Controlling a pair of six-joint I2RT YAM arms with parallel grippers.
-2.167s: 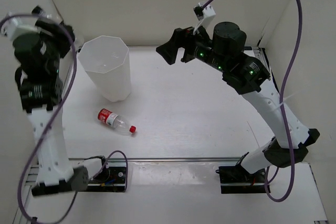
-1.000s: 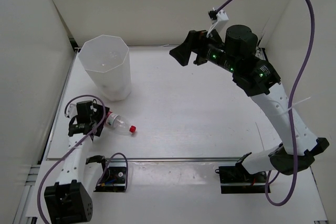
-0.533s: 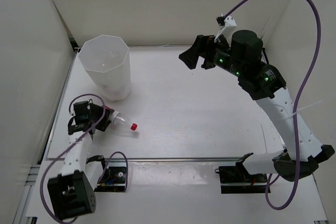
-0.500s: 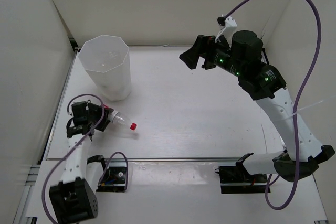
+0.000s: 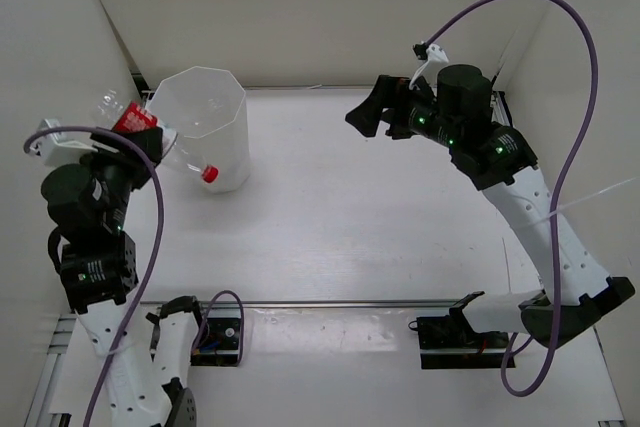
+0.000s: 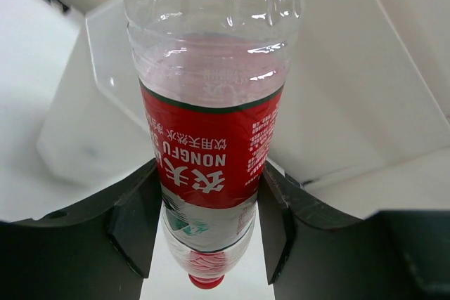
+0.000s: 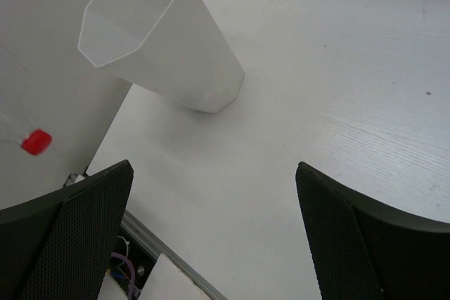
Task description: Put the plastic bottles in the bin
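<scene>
Left arm (image 5: 90, 237): raised at the left edge of the table (image 5: 350, 207). The left jaws are clamped on the red-labelled plastic bottle (image 5: 130, 119), and the bottle is off the table. In the left wrist view the black fingers (image 6: 133, 223) press on either side of the bottle (image 6: 207, 145) at the lower part of its red label.

Bottle attitude: tilted. The clear base end is up and to the left of the bin's rim. The red cap (image 5: 209, 173) is at the low end, and from above it shows in front of the bin's near wall. The bottle is not inside the bin (image 5: 215, 147). The right wrist view puts the cap (image 7: 36, 141) apart from the bin (image 7: 165, 54), to its lower left.

Bin: upright on the far left part of the table, octagonal rim open upward, translucent white.

Right arm (image 5: 510, 177): held high over the far middle of the table. The right jaws are spread wide with nothing between the fingers (image 7: 77, 237); only bare table (image 7: 316, 89) shows beneath.
</scene>
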